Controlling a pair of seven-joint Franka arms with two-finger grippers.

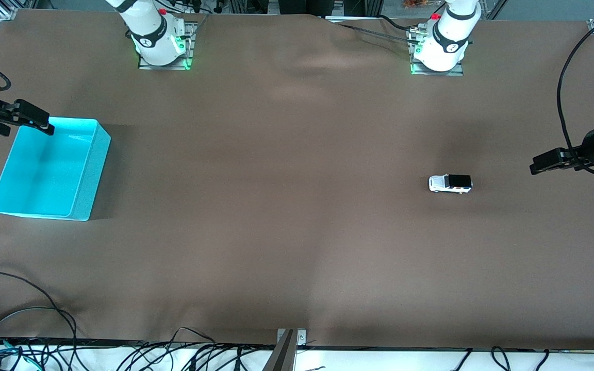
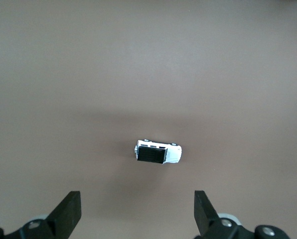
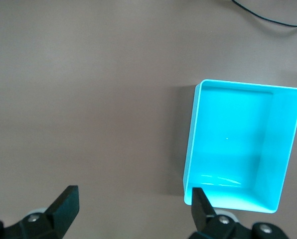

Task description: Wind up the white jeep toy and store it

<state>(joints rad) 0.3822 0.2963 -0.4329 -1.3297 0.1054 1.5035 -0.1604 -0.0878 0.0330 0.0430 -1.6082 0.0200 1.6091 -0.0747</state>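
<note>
The white jeep toy [image 1: 450,183] with a black roof stands on the brown table toward the left arm's end. It also shows in the left wrist view [image 2: 158,153], well apart from the fingers. My left gripper [image 1: 535,167] hangs open and empty above the table's edge at that end, beside the jeep. The cyan bin [image 1: 49,167] stands empty at the right arm's end; it also shows in the right wrist view [image 3: 240,147]. My right gripper [image 1: 47,126] is open and empty over the bin's corner farthest from the front camera.
The brown cloth covers the whole table [image 1: 286,206] and lies flat between the arm bases. Cables [image 1: 18,309] lie along the table's front edge. A metal bracket [image 1: 289,342] sits at the middle of that edge.
</note>
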